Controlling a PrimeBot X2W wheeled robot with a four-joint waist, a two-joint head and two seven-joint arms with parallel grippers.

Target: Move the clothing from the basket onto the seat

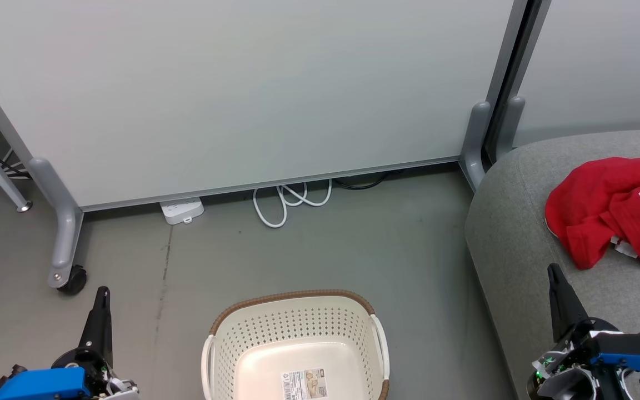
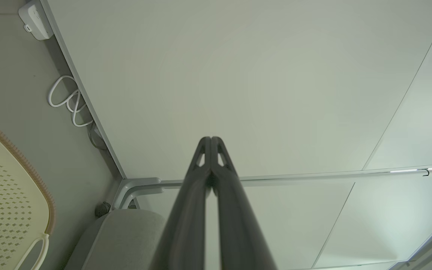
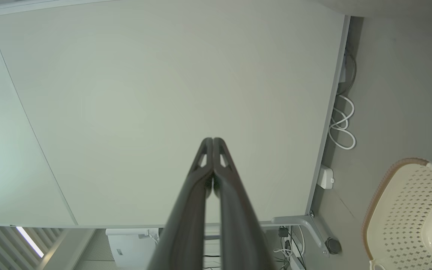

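Apparently finished: the clothing (image 1: 611, 208) lies crumpled on the seat (image 1: 520, 239), the basket (image 1: 298, 328) stands empty on the floor, and the left gripper (image 2: 211, 139) and right gripper (image 3: 213, 139), fingers pressed together holding nothing, need only rest.

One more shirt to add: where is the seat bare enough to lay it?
Bare fabric runs along the left side of the seat, between its rounded edge and the clothing, and in a strip behind the clothing. The right side is crowded by the clothing, and the right gripper sits by the near edge.
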